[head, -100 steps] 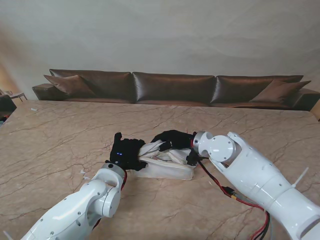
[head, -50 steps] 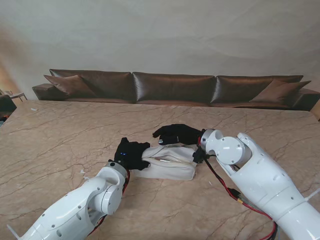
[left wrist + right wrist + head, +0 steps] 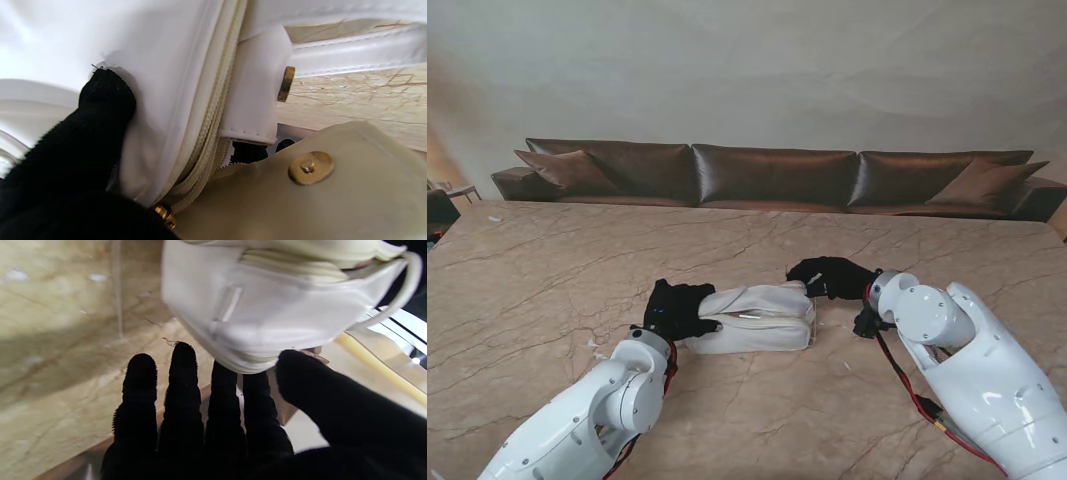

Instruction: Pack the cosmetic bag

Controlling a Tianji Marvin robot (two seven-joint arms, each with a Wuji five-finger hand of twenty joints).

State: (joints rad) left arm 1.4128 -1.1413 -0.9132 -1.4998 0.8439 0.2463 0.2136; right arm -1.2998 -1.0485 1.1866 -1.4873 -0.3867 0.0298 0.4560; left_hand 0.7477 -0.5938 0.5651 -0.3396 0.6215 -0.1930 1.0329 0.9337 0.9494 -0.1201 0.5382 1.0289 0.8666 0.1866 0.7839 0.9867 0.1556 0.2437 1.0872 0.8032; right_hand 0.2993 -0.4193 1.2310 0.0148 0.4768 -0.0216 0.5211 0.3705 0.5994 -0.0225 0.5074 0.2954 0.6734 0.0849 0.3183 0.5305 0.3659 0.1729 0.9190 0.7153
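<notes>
Mid-table, toward my side, lies the cosmetics bag (image 3: 757, 318): soft white leather-like material, long and low, slumped into rounded folds, its length running left to right. A cream zipper (image 3: 213, 100) with fine ribbed teeth runs along the top; the left wrist view shows it parted near the end, with a stitched white tab (image 3: 253, 93) folded over it. Two round brass snap studs (image 3: 310, 167) show there, one on the tab's edge and one on a paler, matte cream flap. A thin white strap (image 3: 397, 300) loops off the bag's far end in the right wrist view.

Left hand (image 3: 677, 308), in a black knit glove, is clamped on the bag's left end; one ribbed fingertip (image 3: 108, 96) presses a dent into the white skin, and the rest of the glove bunches around the zipper end.

Right hand (image 3: 832, 277), same black glove, sits at the bag's right end. Four fingers (image 3: 181, 373) lie straight and side by side, thumb spread off to one side, nothing enclosed. Fingertips reach the bag's rounded corner; whether they touch it I cannot tell.

Table (image 3: 547, 270): polished beige marble with thin brown veining, glossy. Both arms are smooth white shells; red and black cables (image 3: 907, 385) trail from the right wrist. Behind the table, a long brown leather sofa (image 3: 777, 175) with cushions against a plain pale wall.
</notes>
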